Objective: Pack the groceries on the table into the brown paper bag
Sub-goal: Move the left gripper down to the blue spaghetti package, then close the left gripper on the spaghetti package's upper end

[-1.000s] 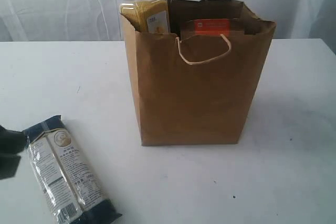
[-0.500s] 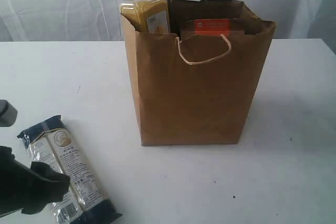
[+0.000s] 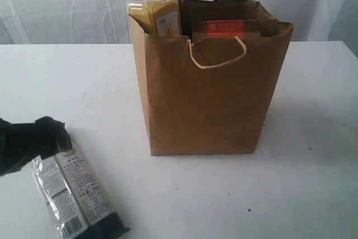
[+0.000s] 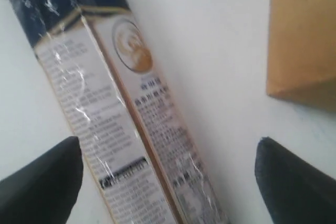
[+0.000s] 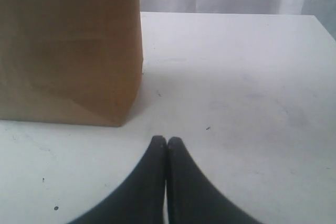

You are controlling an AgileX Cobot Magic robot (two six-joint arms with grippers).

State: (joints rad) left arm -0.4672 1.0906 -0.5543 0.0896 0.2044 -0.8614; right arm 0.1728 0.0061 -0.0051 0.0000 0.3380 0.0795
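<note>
The brown paper bag [image 3: 207, 99] stands upright mid-table, seen also in the wrist views [image 4: 302, 40] [image 5: 68, 45]. A yellow-grain bottle [image 3: 154, 12] and an orange-labelled pouch [image 3: 225, 27] stick out of its top. The long noodle packet [image 3: 75, 194] [image 4: 115, 103] lies flat on the table [image 3: 302, 183] at the front left. My left gripper [image 3: 51, 134] [image 4: 168, 156] hovers over the packet's far end, open, its fingers wide on either side of the packet and apart from it. My right gripper [image 5: 167, 141] is shut and empty, well above the table, in front of the bag to the right.
White curtains hang behind the table. The bag's white cord handles [image 3: 218, 54] hang at its front and rise at its back. Bare tabletop lies to the right of the bag and in front of it.
My left gripper has moved right and down over the packet's far end, and its jaws have opened wider. The packet, the bag and the right gripper have not moved.
</note>
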